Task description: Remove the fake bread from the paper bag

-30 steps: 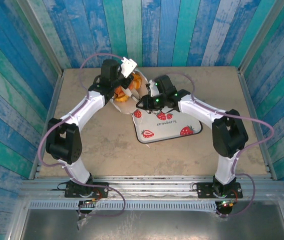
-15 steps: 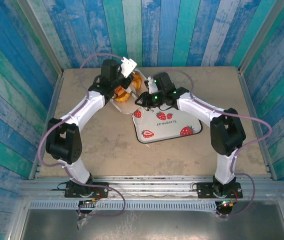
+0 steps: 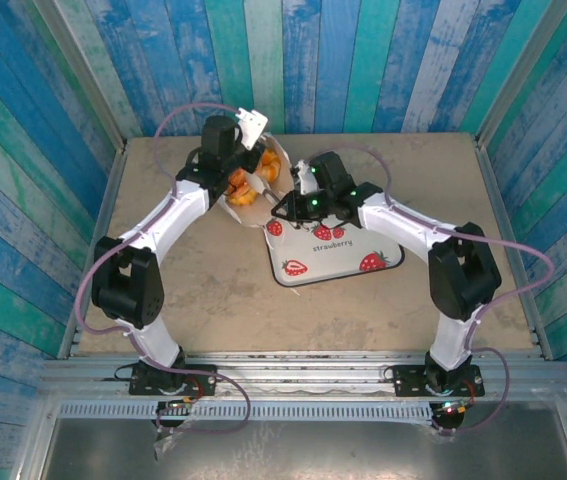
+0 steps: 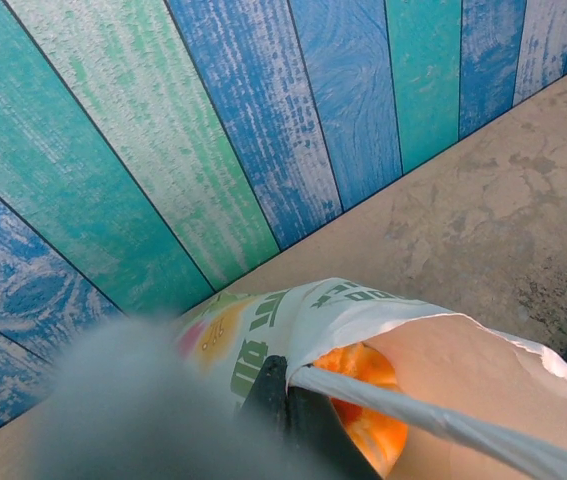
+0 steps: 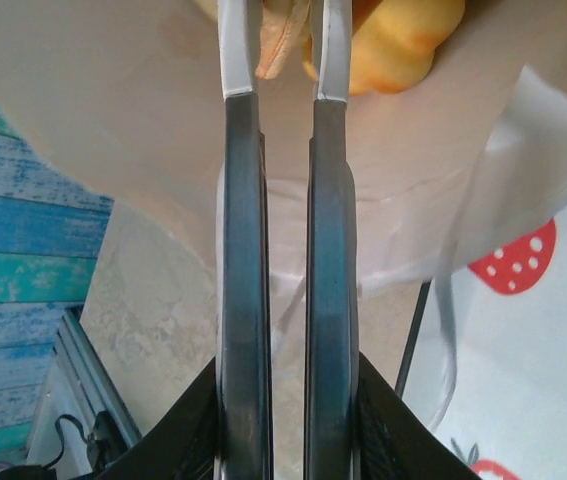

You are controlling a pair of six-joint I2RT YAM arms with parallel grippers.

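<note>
Bread (image 3: 241, 187): orange and golden pieces inside the open bag (image 3: 275, 162), not out on the worktop (image 3: 193, 280). From the left wrist, one orange piece (image 4: 363, 400) shows just inside the mouth. From the right wrist, a yellow-gold roll (image 5: 403, 40) lies against the bag's inner wall (image 5: 113, 100).

Bag: at the far middle of the worktop, 12 o'clock in the top view and a little left of centre. Mouth gapes upward. The rim at the bag's 12 o'clock is lifted. Green lettering shows on its outer face (image 4: 383, 310). A white handle (image 4: 443, 420) crosses the mouth.

Left tool (image 3: 245, 135): at the bag's 12 o'clock rim. Jaws together, clamped on the bag edge. From the wrist, the dark fingertip (image 4: 288, 405) sits at the rim where the handle starts.

Right tool (image 3: 278, 198): enters from the bag's 3 o'clock. The tips (image 5: 278, 15) are inside the mouth. Jaws drawn nearly together with only a slim gap. A pale tan sliver shows between the tips. Cannot tell whether it is bread or paper, or whether it is pinched.

Tray (image 3: 338, 262): white, strawberry print, at 5 o'clock of the bag. Its 11 o'clock corner is just beside the bag's lower edge. The right wrist view shows the bag's paper reaching over the tray (image 5: 533, 390).

Surround: blue and teal plank walls.
</note>
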